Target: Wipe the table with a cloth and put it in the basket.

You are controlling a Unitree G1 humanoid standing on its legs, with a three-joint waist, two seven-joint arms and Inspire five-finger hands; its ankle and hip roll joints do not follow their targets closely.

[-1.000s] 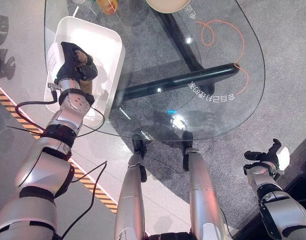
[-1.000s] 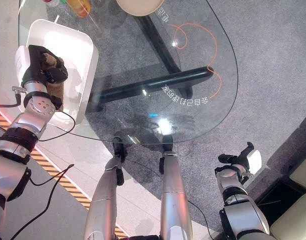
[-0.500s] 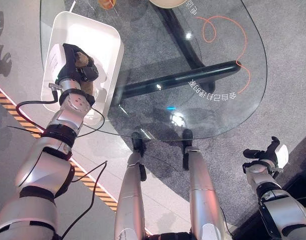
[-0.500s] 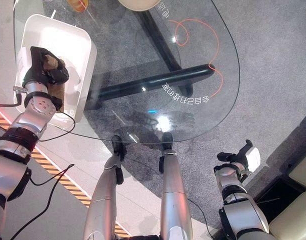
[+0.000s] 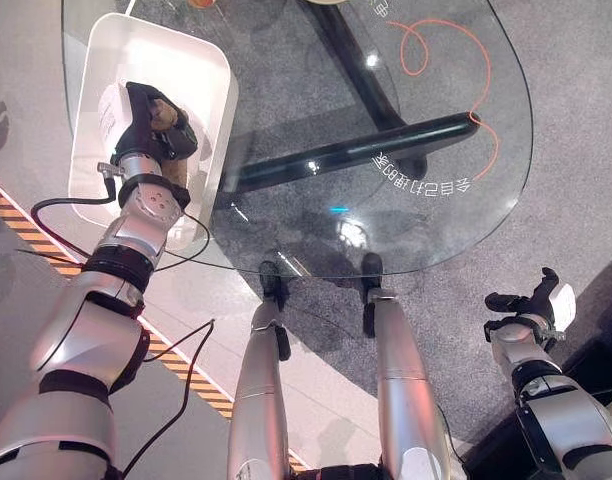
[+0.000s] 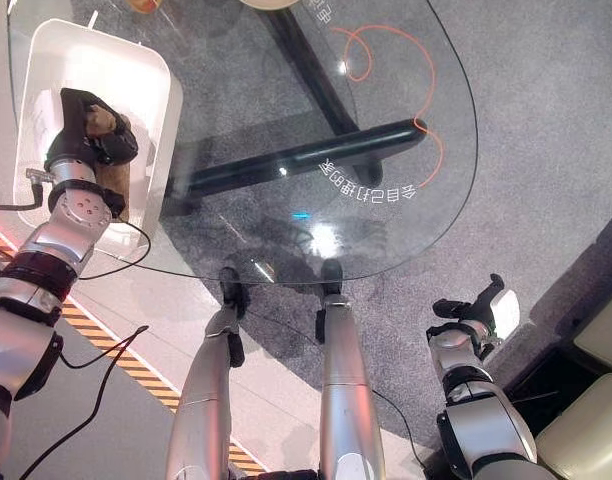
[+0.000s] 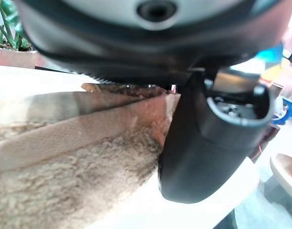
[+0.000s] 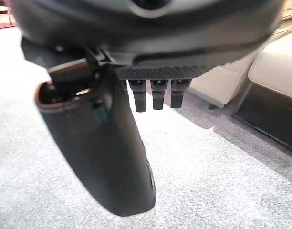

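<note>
A white basket (image 5: 201, 70) stands on the left part of the round glass table (image 5: 316, 225). My left hand (image 5: 138, 120) hangs over the basket's inside, shut on a brown fluffy cloth (image 5: 165, 114). In the left wrist view the cloth (image 7: 65, 157) lies pressed between the thumb (image 7: 203, 143) and the palm, with the basket's white floor (image 7: 136, 212) under it. My right hand (image 5: 534, 308) hangs idle off the table at the lower right, over grey carpet, with fingers (image 8: 153, 95) straight and nothing in it.
Under the glass runs the table's black base (image 5: 356, 160), and an orange printed line curls near its far right rim. Yellow-black floor tape (image 5: 186, 372) runs along the left. A beige seat (image 6: 586, 440) stands beside the right arm.
The whole picture has shifted, so the camera moved. My left hand stays over the basket, still shut on the cloth. The right hand has not visibly moved.
</note>
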